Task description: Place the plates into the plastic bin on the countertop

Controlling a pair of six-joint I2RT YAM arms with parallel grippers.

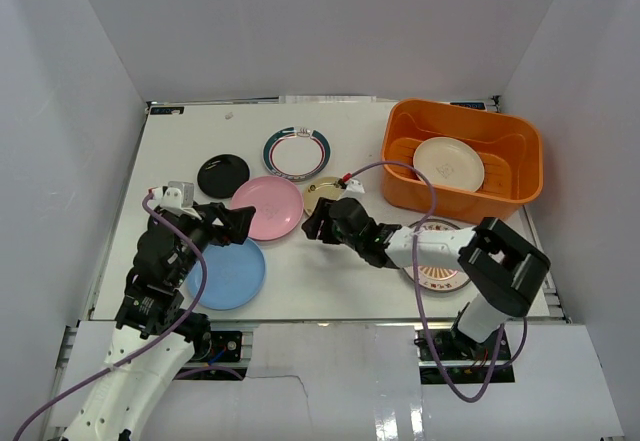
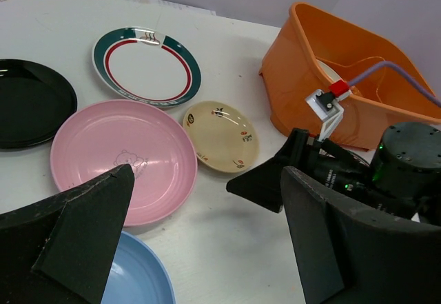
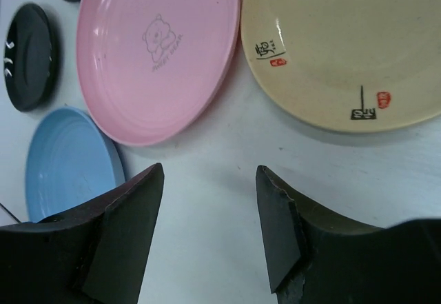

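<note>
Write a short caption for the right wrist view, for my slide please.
Open right claw over the countertop, near the pink plate and cream plate; blue plate and black plate lie left.

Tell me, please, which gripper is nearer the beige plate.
Right. The right gripper is beside the beige plate; the left gripper is just left of the pink plate.

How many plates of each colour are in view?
Pink plate: 1
Light blue plate: 1
Black plate: 1
Beige plate: 1
Green-rimmed white plate: 1
Orange-patterned white plate: 1
Off-white plate, in the orange bin: 1
Total: 7
</note>
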